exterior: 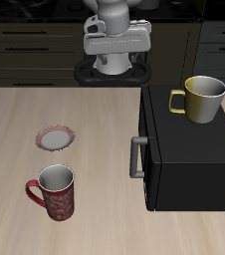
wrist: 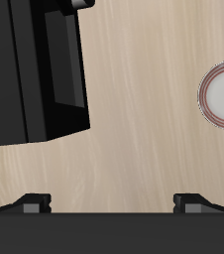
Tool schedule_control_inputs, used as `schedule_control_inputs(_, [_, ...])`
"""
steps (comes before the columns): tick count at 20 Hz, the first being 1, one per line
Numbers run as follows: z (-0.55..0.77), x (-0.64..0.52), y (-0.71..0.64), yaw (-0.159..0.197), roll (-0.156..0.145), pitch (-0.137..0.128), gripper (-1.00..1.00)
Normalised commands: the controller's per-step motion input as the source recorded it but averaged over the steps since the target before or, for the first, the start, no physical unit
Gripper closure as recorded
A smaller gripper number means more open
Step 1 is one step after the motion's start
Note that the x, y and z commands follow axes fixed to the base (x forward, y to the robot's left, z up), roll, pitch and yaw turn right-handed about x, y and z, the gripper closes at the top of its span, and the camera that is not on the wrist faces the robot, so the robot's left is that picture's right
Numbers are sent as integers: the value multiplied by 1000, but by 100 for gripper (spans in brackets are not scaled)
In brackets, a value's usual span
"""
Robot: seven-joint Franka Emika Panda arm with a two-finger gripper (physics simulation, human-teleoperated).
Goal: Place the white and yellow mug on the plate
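Sitting far from fingers (wrist: 112,202): white and yellow mug (exterior: 203,98)

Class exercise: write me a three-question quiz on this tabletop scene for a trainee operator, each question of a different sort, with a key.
1. True or false: the white and yellow mug stands on the black box.
2. Which is nearest the table's front edge? A) plate B) red mug C) gripper
3. Fill in: the plate holds ____.

Key: 1 true; 2 B; 3 nothing.
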Motion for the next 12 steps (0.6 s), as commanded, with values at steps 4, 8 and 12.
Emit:
schedule_control_inputs(4, [203, 81, 296, -11, 13, -56, -100])
schedule_control_inputs(8, [242, 144, 423, 0, 28, -26, -100])
schedule_control_inputs(12, [330, 166, 613, 32, 82, -55, -100])
